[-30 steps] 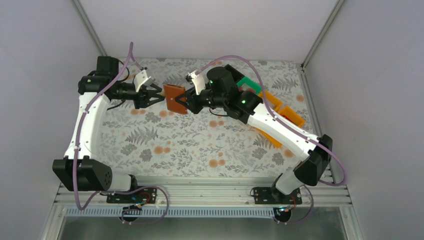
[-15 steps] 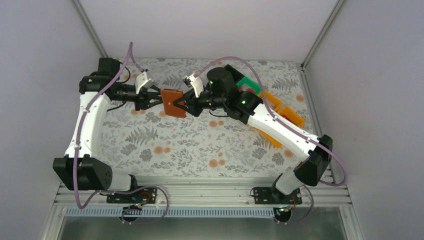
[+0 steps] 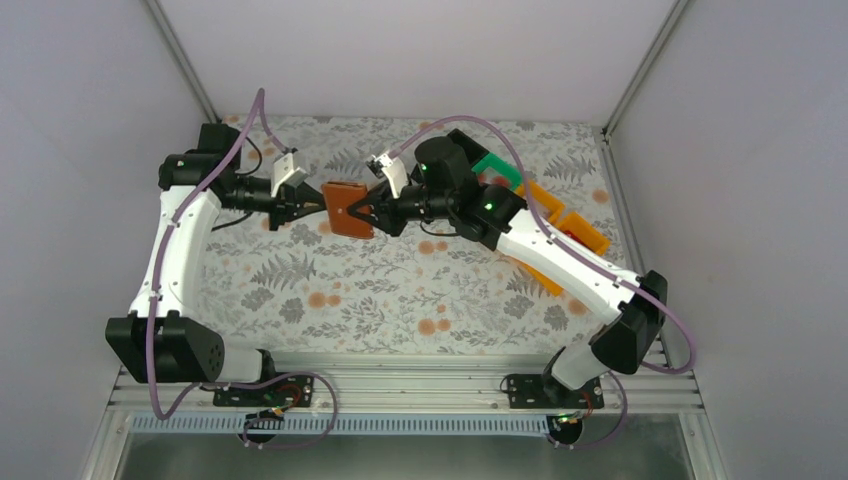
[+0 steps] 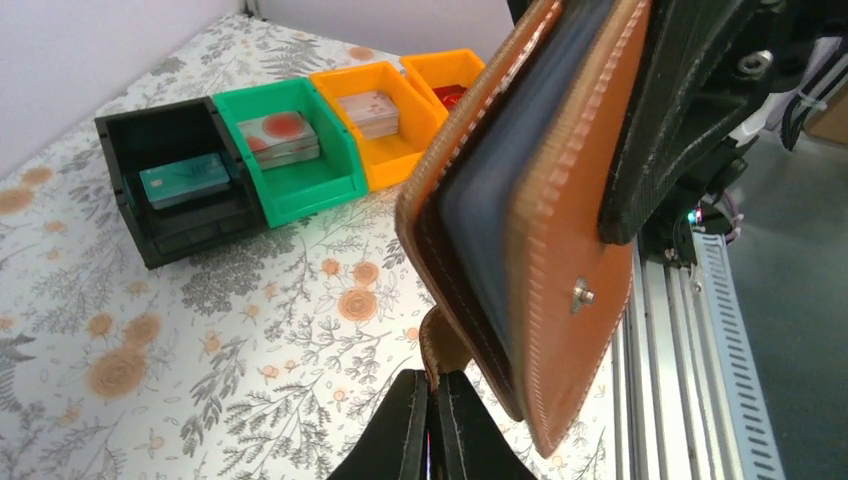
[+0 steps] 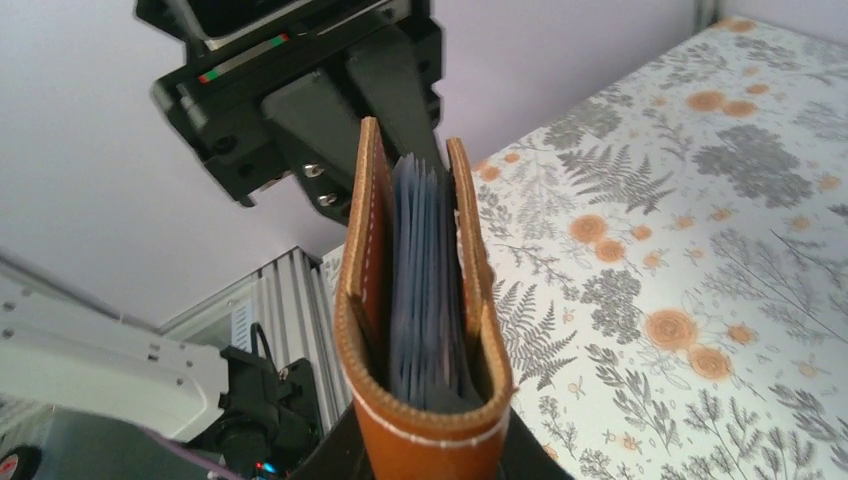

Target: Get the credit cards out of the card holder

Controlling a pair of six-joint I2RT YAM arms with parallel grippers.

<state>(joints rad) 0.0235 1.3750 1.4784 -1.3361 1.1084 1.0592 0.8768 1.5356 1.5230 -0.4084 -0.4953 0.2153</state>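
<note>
4 bins (image 4: pixel 310 195) stand beyond the card holder (image 4: pixel 565 230).

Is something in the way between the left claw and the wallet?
No, nothing is. The left claw pinches a little brown tab at the edge of the wallet. The right claw grips the other side, and together they hold it up above the table.

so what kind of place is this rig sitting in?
Most likely a lab robot cell for recording manipulation data, not a home or shop: plain white walls on aluminium framing, a table under a floral cloth, and a row of small coloured bins.
</note>
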